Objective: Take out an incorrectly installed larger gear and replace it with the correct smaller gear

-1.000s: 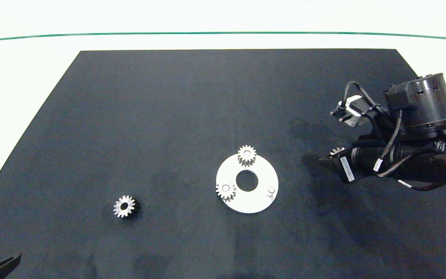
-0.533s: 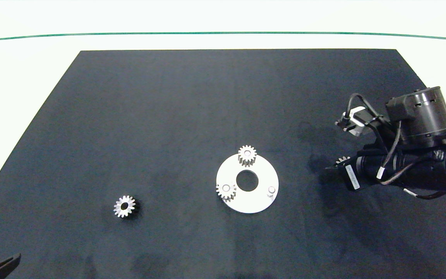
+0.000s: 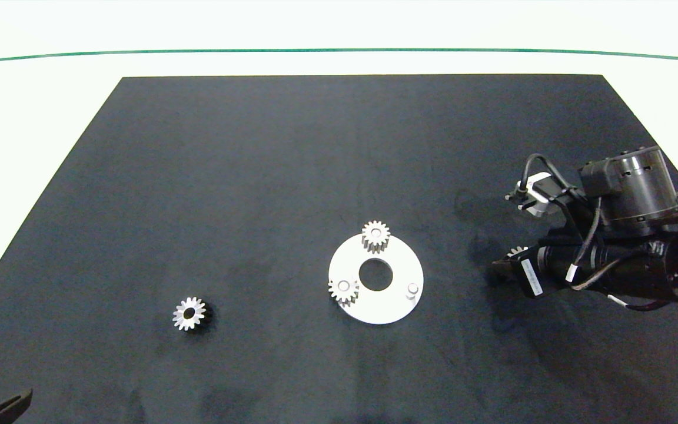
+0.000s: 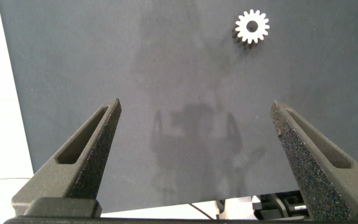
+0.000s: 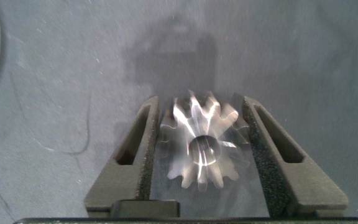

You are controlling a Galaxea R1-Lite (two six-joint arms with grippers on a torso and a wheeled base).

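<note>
Right gripper point(image 5: 201, 155) lowered toward the mat, larger gear point(image 5: 202, 146) clamped between its fingers, left gripper point(image 4: 194, 155) spread wide, smaller gear point(image 4: 252, 27) beyond its fingertips

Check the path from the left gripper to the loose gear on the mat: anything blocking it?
Nothing visible does. Only bare black mat lies between the open left gripper and the smaller gear, which lies flat and alone.

larger gear point(image 5: 201, 146): bright silver metal, dark centre hole
smaller gear point(image 3: 189, 313): silver, black centre
mounted gears point(image 3: 375, 234): silver, pale hubs
round plate point(image 3: 392, 306): plain white, dark central hole
mat point(image 3: 268, 165): matt black, faint smudges
table point(image 3: 33, 106): white, thin green line
right gripper point(image 5: 201, 155): dark grey fingers, black foam pads
left gripper point(image 4: 194, 155): dark grey, speckled pads
</note>
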